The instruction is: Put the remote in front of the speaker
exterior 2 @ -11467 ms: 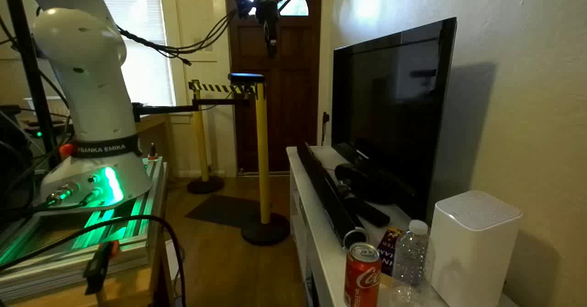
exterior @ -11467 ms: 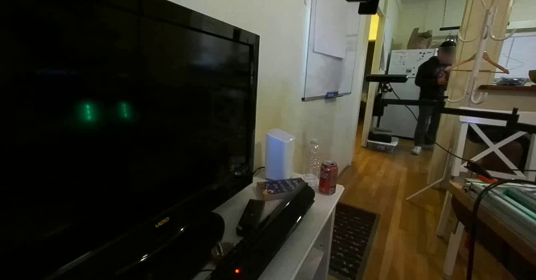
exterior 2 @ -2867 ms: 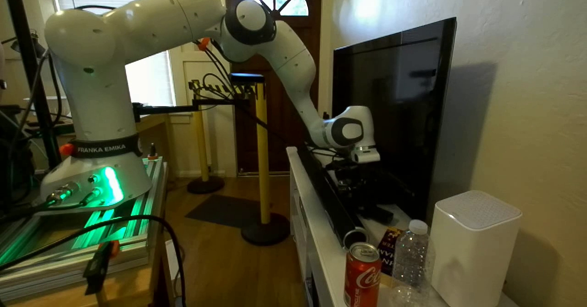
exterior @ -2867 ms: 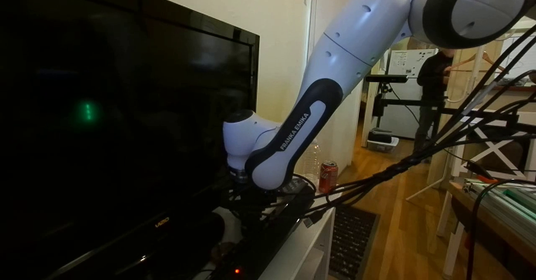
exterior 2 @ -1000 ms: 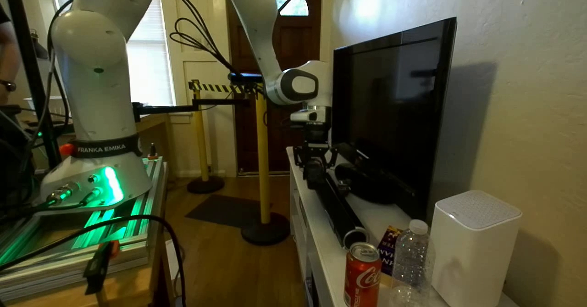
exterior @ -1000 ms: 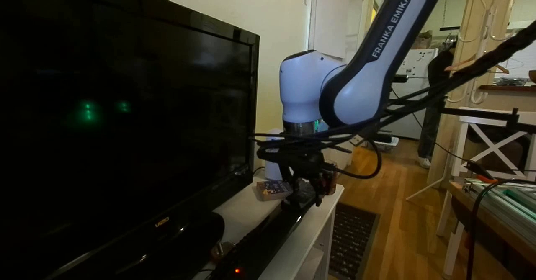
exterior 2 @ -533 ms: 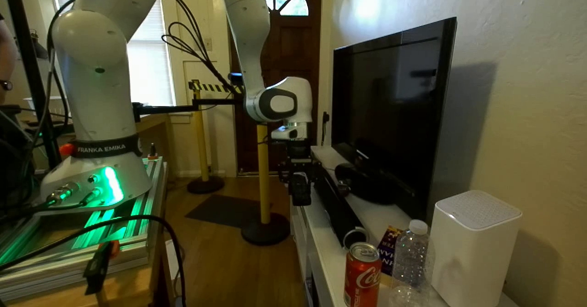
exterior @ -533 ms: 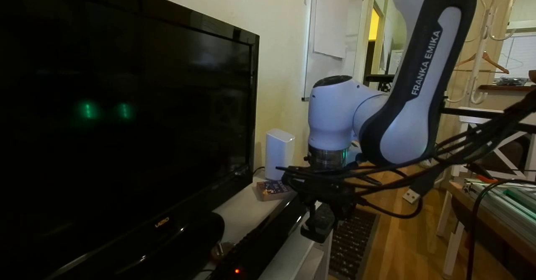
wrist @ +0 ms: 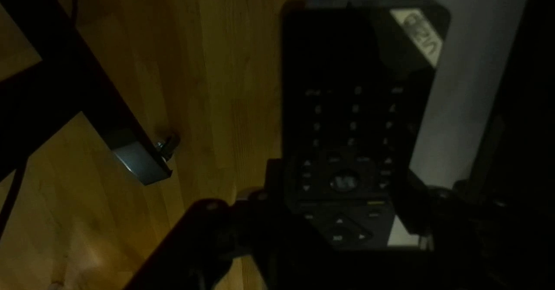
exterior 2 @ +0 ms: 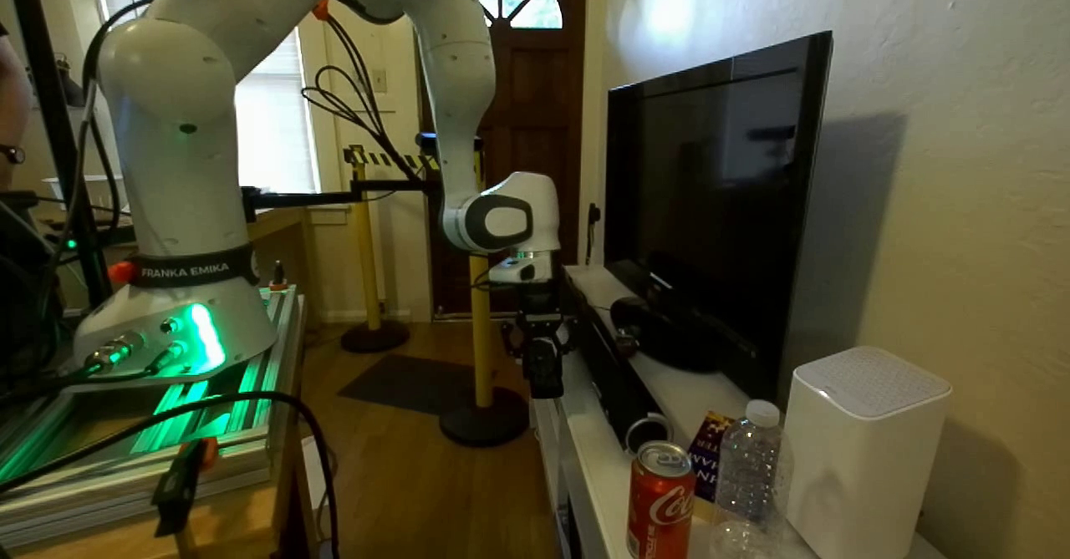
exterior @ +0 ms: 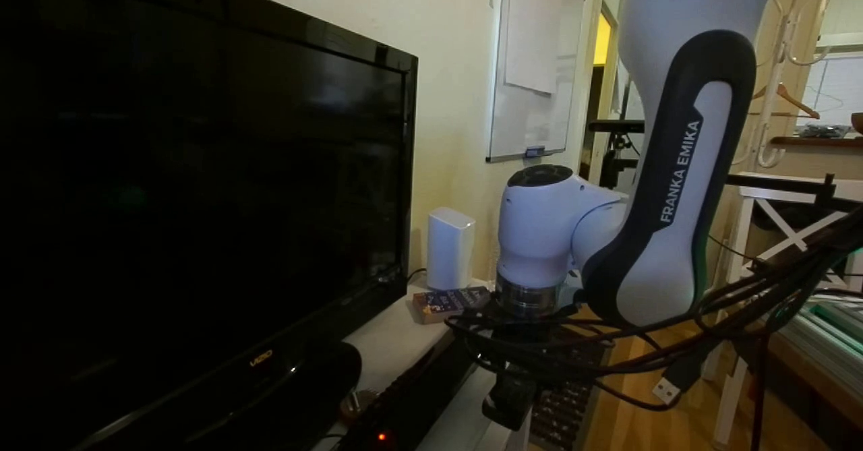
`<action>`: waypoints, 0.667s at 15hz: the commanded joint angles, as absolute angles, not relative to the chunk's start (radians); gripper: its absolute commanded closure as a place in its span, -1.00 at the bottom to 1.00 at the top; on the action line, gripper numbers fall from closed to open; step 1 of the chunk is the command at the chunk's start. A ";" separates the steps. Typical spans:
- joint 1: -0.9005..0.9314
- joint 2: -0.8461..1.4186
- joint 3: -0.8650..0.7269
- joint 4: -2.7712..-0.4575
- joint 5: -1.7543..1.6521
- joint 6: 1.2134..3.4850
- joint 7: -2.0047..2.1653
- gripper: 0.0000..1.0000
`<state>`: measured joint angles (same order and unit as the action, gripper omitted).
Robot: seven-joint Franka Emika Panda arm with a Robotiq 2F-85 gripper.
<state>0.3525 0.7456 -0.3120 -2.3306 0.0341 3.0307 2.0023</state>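
Right now, the remote [wrist: 357, 121]: held by the gripper [wrist: 342, 186] at the front edge of the stand [exterior 2: 589, 434], buttons toward the wrist camera, its long sides running roughly along the speaker [exterior 2: 619, 379]. In the wrist view it covers that edge, with floor [wrist: 225, 86] showing on its outer side and a pale strip of stand top on its inner side. Whether it touches the stand, or lies level, I cannot tell.
Gripper on the remote: clamped, pinching both long sides near the end with the arrow buttons.
Speaker: lying along the stand top, apart from the remote, the pale strip between them; in both exterior views the remote is on its front side.
Television [exterior 2: 710, 200]: behind the speaker.
Can [exterior 2: 660, 500], bottle [exterior 2: 750, 463] and book [exterior 2: 706, 454]: grouped near the speaker's end in an exterior view, well apart from the remote.
Step with the remote: I take this for the last of the carry; the grasp is made, the setting down not yet done.
Next, at the stand edge: it seems to call for a short shift inward until the pale strip is under the remote, a gentle lowering till it rests, then release. Let go from here, it could tip to the floor; pushed too far in, the gripper may knock the speaker.
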 commanded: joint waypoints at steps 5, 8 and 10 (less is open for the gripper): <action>0.355 0.826 -0.308 -2.234 0.094 3.019 1.957 0.28; 0.349 0.851 -0.306 -2.192 0.089 3.009 1.936 0.28; 0.348 0.868 -0.308 -2.164 0.087 3.000 1.921 0.28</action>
<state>0.3546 0.8385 -0.3122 -2.2206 0.0575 3.0262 1.9666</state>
